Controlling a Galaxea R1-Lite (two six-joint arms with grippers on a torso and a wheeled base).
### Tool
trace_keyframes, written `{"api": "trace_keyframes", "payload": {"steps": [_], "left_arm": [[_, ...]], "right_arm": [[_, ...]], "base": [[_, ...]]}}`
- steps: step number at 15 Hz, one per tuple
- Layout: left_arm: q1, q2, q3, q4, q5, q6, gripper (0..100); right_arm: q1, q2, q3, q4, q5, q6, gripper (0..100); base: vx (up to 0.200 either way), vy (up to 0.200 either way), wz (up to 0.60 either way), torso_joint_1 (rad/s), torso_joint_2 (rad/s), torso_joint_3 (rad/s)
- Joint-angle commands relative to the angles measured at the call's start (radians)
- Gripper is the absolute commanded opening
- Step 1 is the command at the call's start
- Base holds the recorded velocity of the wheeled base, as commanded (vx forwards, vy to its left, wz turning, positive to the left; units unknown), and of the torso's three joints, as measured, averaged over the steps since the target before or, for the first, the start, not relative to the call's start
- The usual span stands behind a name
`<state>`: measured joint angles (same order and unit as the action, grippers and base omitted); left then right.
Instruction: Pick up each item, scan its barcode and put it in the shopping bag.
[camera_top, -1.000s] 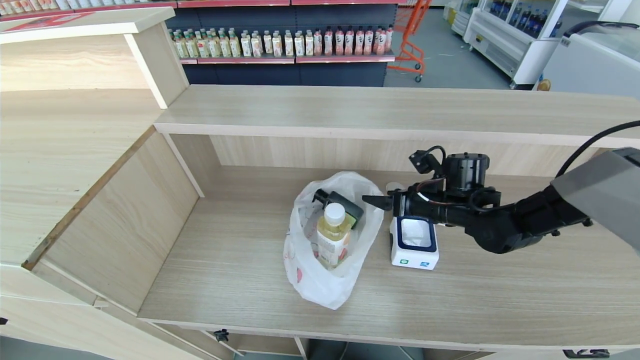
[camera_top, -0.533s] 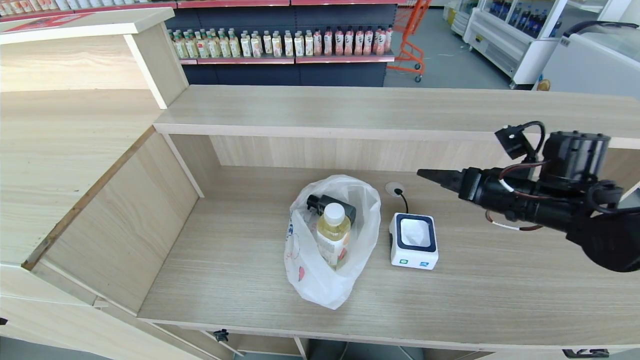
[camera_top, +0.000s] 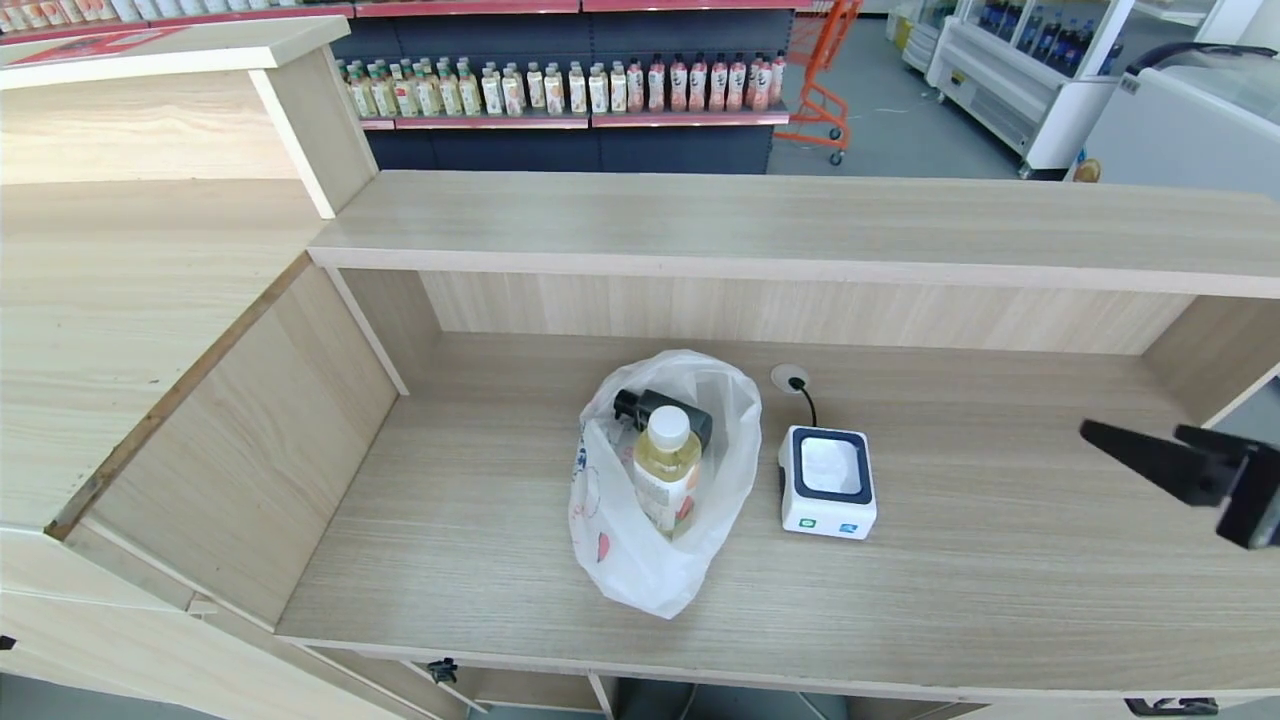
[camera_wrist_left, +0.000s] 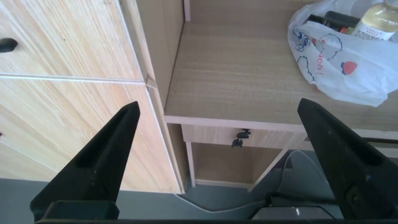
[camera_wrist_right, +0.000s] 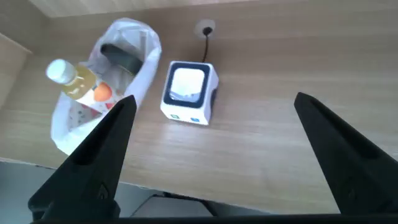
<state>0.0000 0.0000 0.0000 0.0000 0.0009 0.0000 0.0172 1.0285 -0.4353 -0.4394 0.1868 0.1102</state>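
Two bagged items, bottle and dark container, are judged rigid, slick, best gripped mid-body; shopping bag judged limp; left gripper and right gripper are spread, empty.

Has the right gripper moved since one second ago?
Yes. The right gripper was beside the shopping bag, above the scanner; it has withdrawn to the robot's right, far from the scanner.

The right gripper hangs over the counter's right end, fingers spread and empty. The left gripper sits above and in front of its front edge, also spread.
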Motion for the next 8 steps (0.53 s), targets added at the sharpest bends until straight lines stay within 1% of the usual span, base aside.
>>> {"api": "trace_keyframes", "payload": {"steps": [1,2,3,4,5,8], "left_arm": [[0.0,0.002,0.0,0.0,0.001,0.0,100],[0.0,0.002,0.0,0.0,0.001,0.0,100],[0.0,0.002,0.0,0.0,0.001,0.0,100],[0.0,0.002,0.0,0.0,0.001,0.0,100],[0.0,0.002,0.0,0.0,0.001,0.0,100],[0.0,0.002,0.0,0.0,0.001,0.0,100]], "right_arm": [[-0.031,-0.481,0.27,0.234,-0.259,-0.061,100],[-0.043,-0.677,0.379,0.32,-0.285,-0.076,100],[-0.074,-0.797,0.435,0.363,-0.296,-0.106,100],[-0.106,-0.94,0.425,0.492,-0.302,-0.098,100],[-0.094,-0.938,0.417,0.516,-0.302,-0.09,100],[-0.092,-0.933,0.423,0.496,-0.303,-0.081,100]], "base": [[0.0,0.0,0.0,0.0,0.0,0.0],[0.0,0.0,0.0,0.0,0.0,0.0],[0.0,0.0,0.0,0.0,0.0,0.0],[0.0,0.0,0.0,0.0,0.0,0.0],[0.0,0.0,0.0,0.0,0.0,0.0],[0.0,0.0,0.0,0.0,0.0,0.0]]}}
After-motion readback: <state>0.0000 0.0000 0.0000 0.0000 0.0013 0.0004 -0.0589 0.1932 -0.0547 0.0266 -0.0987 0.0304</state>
